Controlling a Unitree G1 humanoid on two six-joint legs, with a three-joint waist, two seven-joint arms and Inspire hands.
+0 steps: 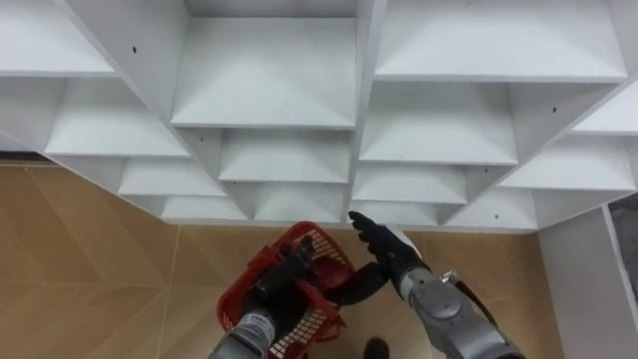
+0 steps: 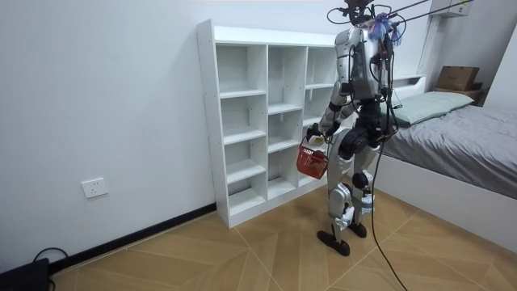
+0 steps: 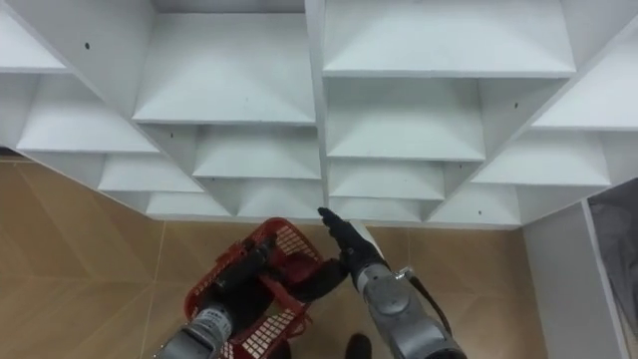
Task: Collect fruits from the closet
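A red mesh basket (image 1: 321, 251) (image 3: 291, 237) hangs in front of me, just before the white closet (image 1: 264, 75) (image 2: 242, 121). My left hand (image 1: 287, 271) (image 3: 242, 271) is curled round its handle. Just right of the basket my right hand (image 1: 382, 242) (image 3: 349, 242) is held with fingers straight and open, holding nothing, near the closet's lower front edge. The compartments I look into from above are bare, and no fruit shows on them. What lies inside the basket is hidden by my left hand and arm. In the room view I stand facing the closet's right columns with the basket (image 2: 312, 164) at hip height.
Wooden floor (image 1: 90, 269) runs below the closet. The closet's right side panel (image 1: 583, 279) closes off the view's right. A bed (image 2: 452, 137) stands behind me on the room view's right, with a cardboard box (image 2: 456, 78) above its head end.
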